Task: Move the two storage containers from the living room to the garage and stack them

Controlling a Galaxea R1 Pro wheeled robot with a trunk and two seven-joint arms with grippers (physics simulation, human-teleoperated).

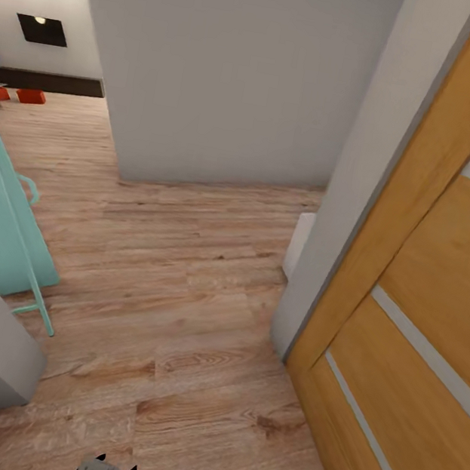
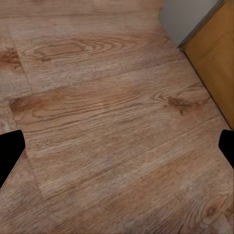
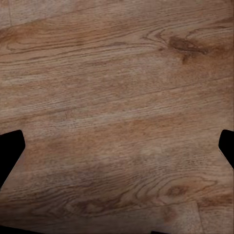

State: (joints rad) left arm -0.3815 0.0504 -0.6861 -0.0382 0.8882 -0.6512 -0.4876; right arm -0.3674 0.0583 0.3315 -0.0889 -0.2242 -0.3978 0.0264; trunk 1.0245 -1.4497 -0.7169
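Far down the hall from the bins (image 1: 30, 96), rolling with both grippers (image 2: 117, 146) wide open, maybe bumping the door (image 1: 423, 297).

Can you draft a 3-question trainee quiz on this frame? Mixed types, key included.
1. True or false: the two storage containers sit far off on the wood floor, below the black TV.
2. What stands along the head view's right side? A) wooden door B) red car C) fireplace
3. Fill in: the left tool and right tool are both ____, holding nothing.

Key: 1 true; 2 A; 3 open
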